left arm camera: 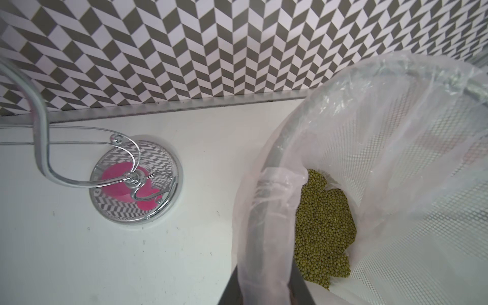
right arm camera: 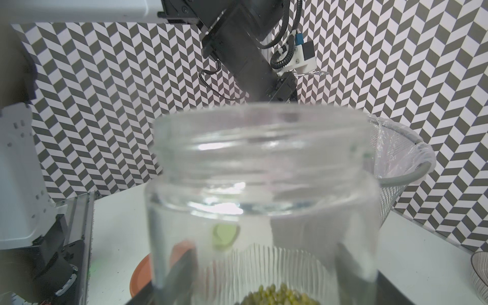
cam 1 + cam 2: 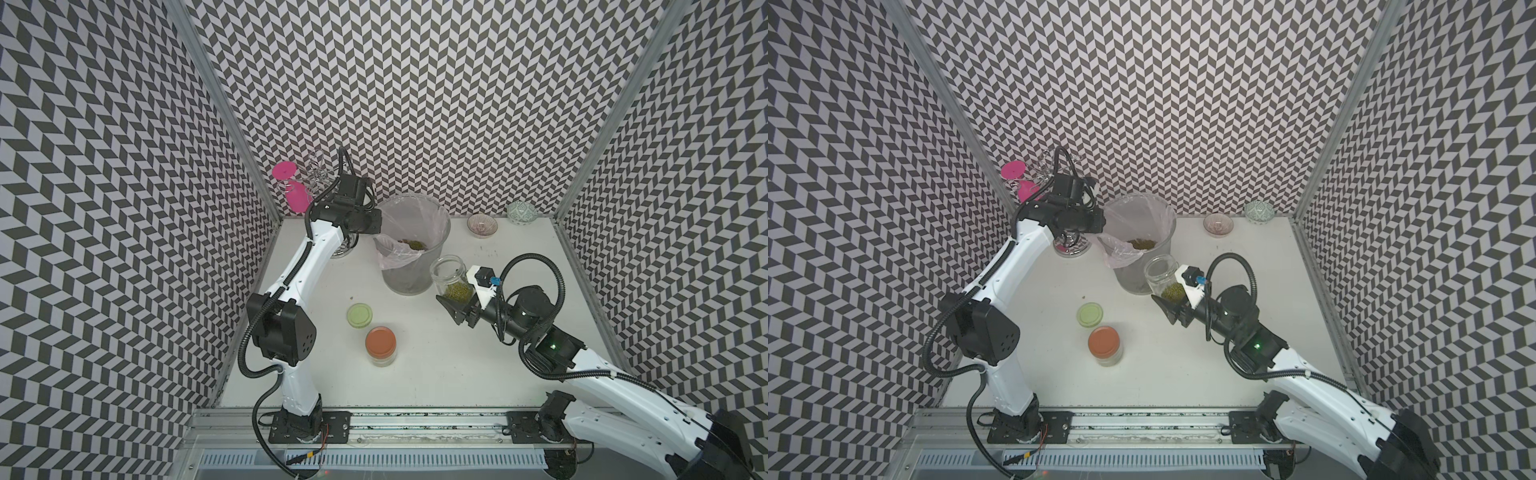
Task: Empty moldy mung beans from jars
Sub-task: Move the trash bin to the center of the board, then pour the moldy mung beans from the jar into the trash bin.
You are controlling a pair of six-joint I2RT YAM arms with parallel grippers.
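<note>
- Back wall (image 3: pixel 415 104), flat panel papered in a grey-and-white chevron pattern.
- Side walls, same chevron paper, one on the left (image 3: pixel 104 208) and one on the right (image 3: pixel 685 249).
- Silver aluminium corner posts (image 3: pixel 224 108), one at each joint of back wall and side wall.
- White matte tabletop (image 3: pixel 457 365), lightly scuffed, soft shadows, evenly lit.
- Silver aluminium rail (image 3: pixel 415 419) along the front edge.
- White slotted strip (image 3: pixel 415 459) below the rail.

both top views look down on the whole table (image 3: pixel 457 374); close wrist views share the bin (image 1: pixel 278 150).
</note>
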